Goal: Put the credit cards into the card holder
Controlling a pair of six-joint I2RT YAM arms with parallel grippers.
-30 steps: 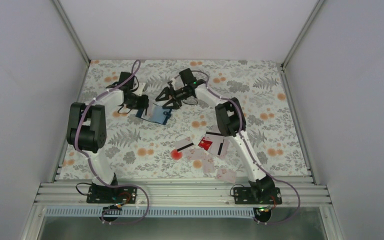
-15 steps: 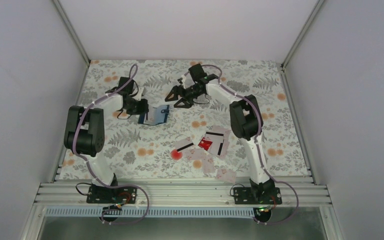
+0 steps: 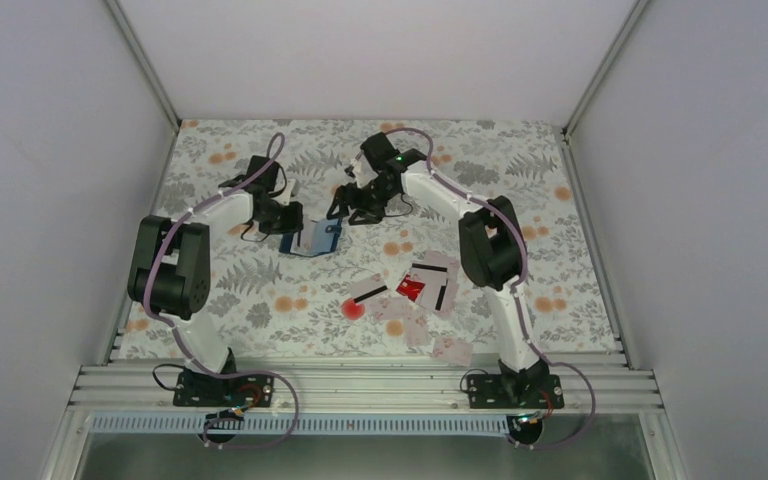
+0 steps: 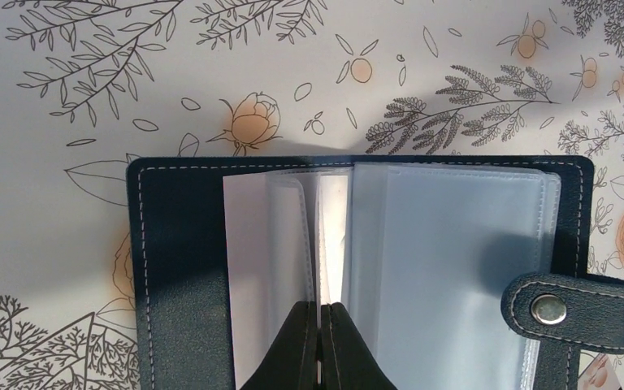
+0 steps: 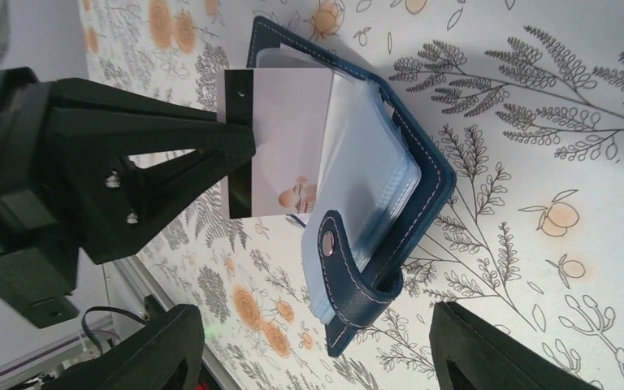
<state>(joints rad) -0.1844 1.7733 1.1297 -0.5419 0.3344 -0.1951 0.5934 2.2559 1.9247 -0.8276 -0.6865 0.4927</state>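
The navy card holder point(image 3: 316, 238) lies open on the floral table, its clear pockets up and its snap tab point(image 4: 569, 311) at one side. My left gripper point(image 4: 322, 310) is shut on a whitish credit card point(image 5: 280, 138) with a black stripe. It holds the card on edge over the holder's point(image 4: 179, 244) spine, with the card's far edge among the pockets. My right gripper point(image 5: 317, 317) is open and empty, its fingers spread on either side of the holder's point(image 5: 432, 175) tab end. In the top view the left gripper point(image 3: 293, 220) and the right gripper point(image 3: 352, 207) flank the holder.
Several loose cards point(image 3: 430, 285), one of them red point(image 3: 410, 290), lie scattered near the middle front of the table, with more near the front edge point(image 3: 450, 348). A red spot point(image 3: 353, 308) sits left of them. Walls enclose the table on three sides.
My right gripper has risen and shifted slightly right and nearer, beside the holder. My left gripper and the holder have shifted slightly toward the near side.
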